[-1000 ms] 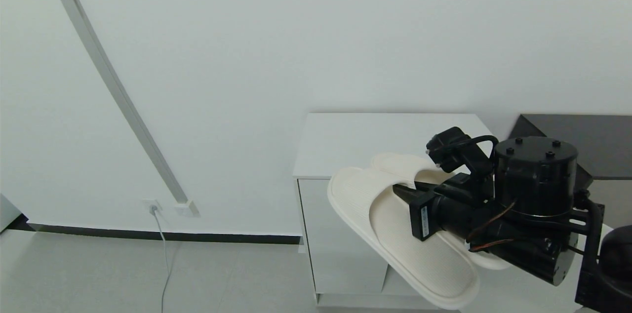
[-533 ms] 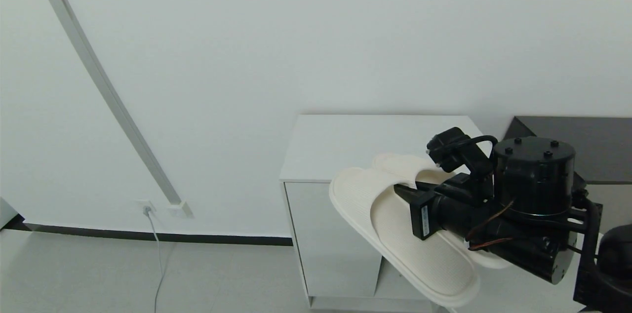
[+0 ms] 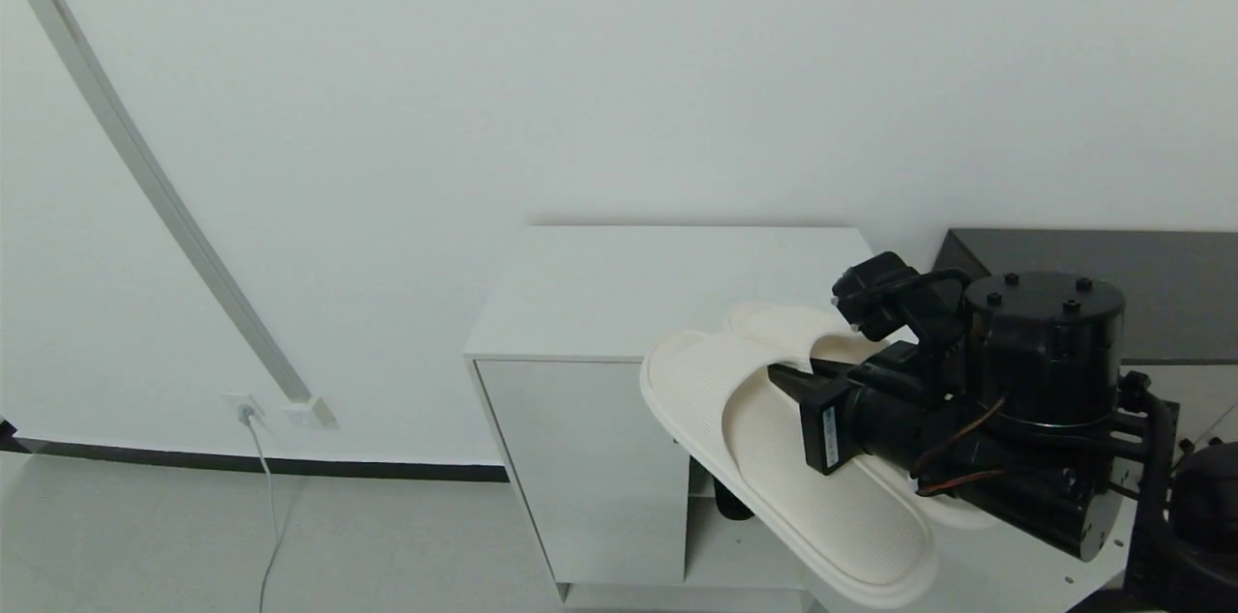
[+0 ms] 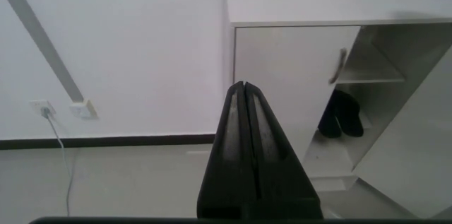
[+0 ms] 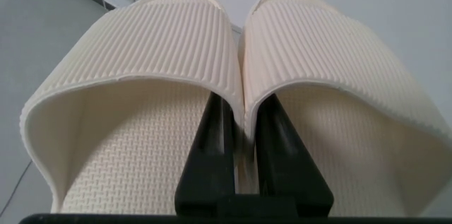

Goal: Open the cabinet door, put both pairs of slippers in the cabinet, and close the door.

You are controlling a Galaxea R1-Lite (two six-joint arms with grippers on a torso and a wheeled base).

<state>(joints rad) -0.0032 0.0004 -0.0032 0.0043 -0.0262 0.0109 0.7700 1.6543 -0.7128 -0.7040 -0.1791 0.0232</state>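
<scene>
With the right gripper [image 5: 244,146] clamped on the touching inner edges of the cream slippers [image 5: 162,61], held the pair just in front of the cabinet [image 3: 619,289], near its top. Judged them light, soft and floppy, best pinched right there. Held the left gripper [image 4: 244,90] closed on nothing, facing the cabinet. Saw dark slippers [image 4: 341,114] low inside the cabinet's open half.

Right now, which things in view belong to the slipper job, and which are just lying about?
Job: cream slippers, clamped in the right gripper; white cabinet; its open door; dark pair on the lower shelf inside.
Lying about: wall socket; grey wall strip; dark surface beside the cabinet.
</scene>
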